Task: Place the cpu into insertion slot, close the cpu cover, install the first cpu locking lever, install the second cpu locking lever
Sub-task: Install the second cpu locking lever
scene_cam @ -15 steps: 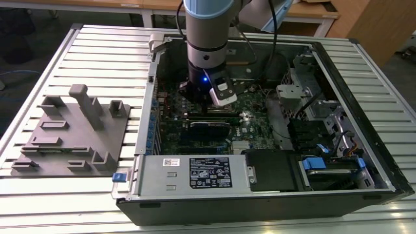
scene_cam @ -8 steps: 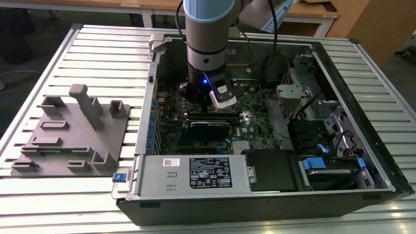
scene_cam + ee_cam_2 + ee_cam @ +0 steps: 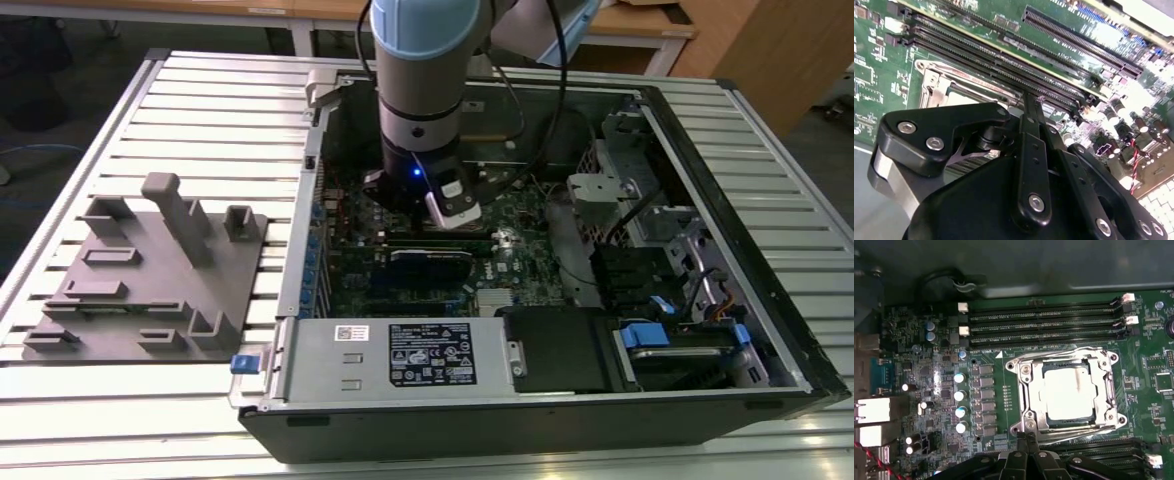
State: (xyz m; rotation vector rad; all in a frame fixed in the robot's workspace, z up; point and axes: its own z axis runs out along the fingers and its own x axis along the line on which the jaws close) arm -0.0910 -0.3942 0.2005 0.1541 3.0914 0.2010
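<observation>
In the first wrist view the cpu [image 3: 1069,392] lies flat in the insertion slot [image 3: 1115,390] on the green motherboard, its silvery top showing. The cpu cover [image 3: 1030,390] lies down around it as a metal frame. A thin wire lever [image 3: 1059,356] runs along one side of the socket and another lever [image 3: 1079,434] along the opposite side. My gripper [image 3: 1026,437] is shut, its narrow black tips right at the socket's corner by the end of that second lever; contact is unclear. The second wrist view shows the gripper [image 3: 1029,100] beside the socket [image 3: 936,85]. In the exterior view the gripper [image 3: 457,215] reaches down into the case.
Long black memory slots [image 3: 1044,320] flank the socket on two sides. Capacitors [image 3: 959,395] stand beside it. The open computer case [image 3: 747,130] walls the board in, with a power supply [image 3: 400,355] at its front. A grey fixture plate [image 3: 147,280] lies at the exterior view's left.
</observation>
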